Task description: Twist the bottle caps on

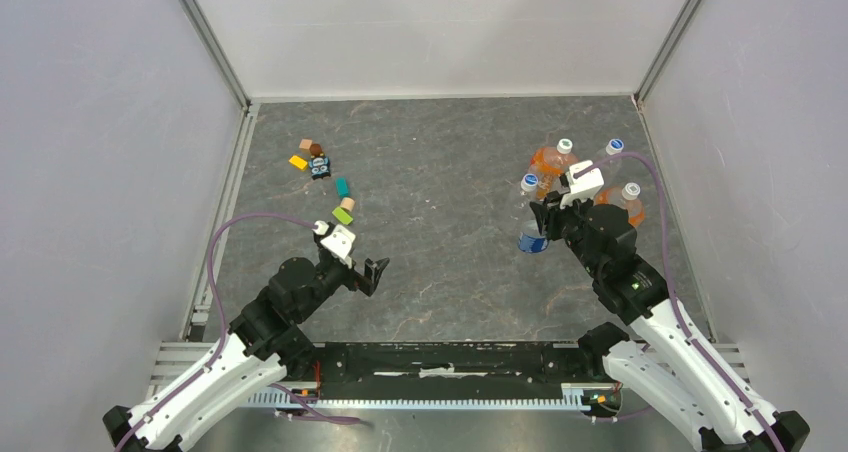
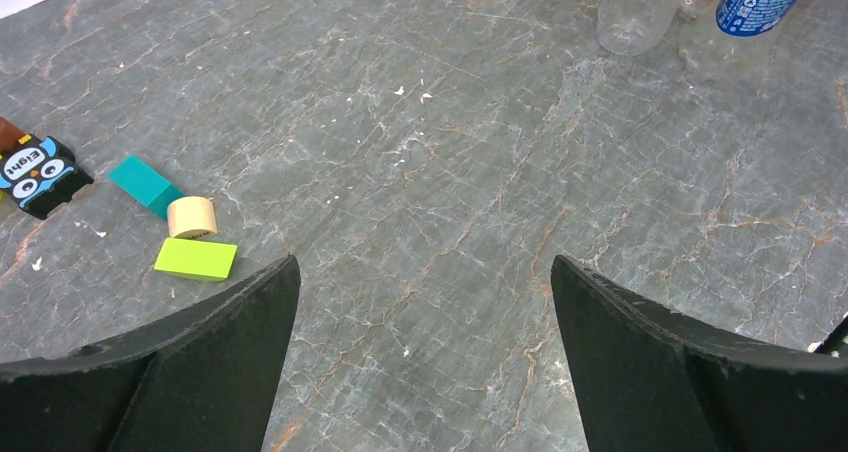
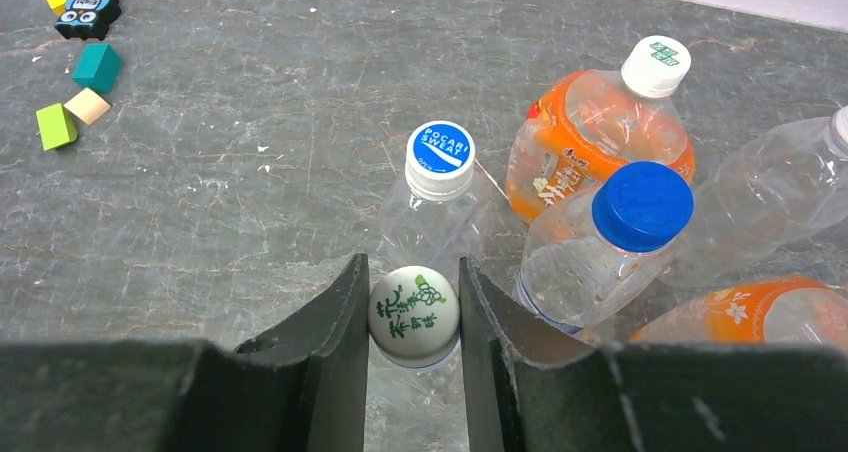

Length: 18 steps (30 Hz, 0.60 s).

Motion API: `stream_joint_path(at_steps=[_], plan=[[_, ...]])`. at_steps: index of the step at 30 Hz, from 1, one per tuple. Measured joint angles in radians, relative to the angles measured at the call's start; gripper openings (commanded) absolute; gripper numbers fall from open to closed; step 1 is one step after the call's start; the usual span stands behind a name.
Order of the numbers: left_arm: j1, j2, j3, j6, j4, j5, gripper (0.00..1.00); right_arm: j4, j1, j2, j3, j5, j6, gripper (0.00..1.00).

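Observation:
My right gripper is shut on a small white cap with green print, which sits on the mouth of an upright clear bottle. In the top view that gripper stands over the bottle with the blue label band. Just beyond it stands a second slim clear bottle with a white-rimmed, blue-printed cap on it. My left gripper is open and empty above bare table, at centre left in the top view. Both bottles' bases show far off in the left wrist view.
Two orange-labelled bottles, a clear bottle with a bright blue cap and another clear bottle crowd the right gripper's right side. Small coloured blocks and a toy figure lie at the left.

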Motion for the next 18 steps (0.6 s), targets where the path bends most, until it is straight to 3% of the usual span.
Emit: stream_joint_path(at_steps=[5,12,18], plan=[[0.0,0.005,0.0,0.0,0.0,0.0,1.0,-0.001,0.0,0.0,0.0,-0.009,-0.003,0.46],[0.0,0.011,0.0,0.0,0.0,0.0,1.0,-0.018,0.0,-0.006,0.001,-0.011,-0.01,0.51],[0.0,0.011,0.0,0.0,0.0,0.0,1.0,-0.033,0.0,-0.017,0.007,-0.011,-0.011,0.66]])
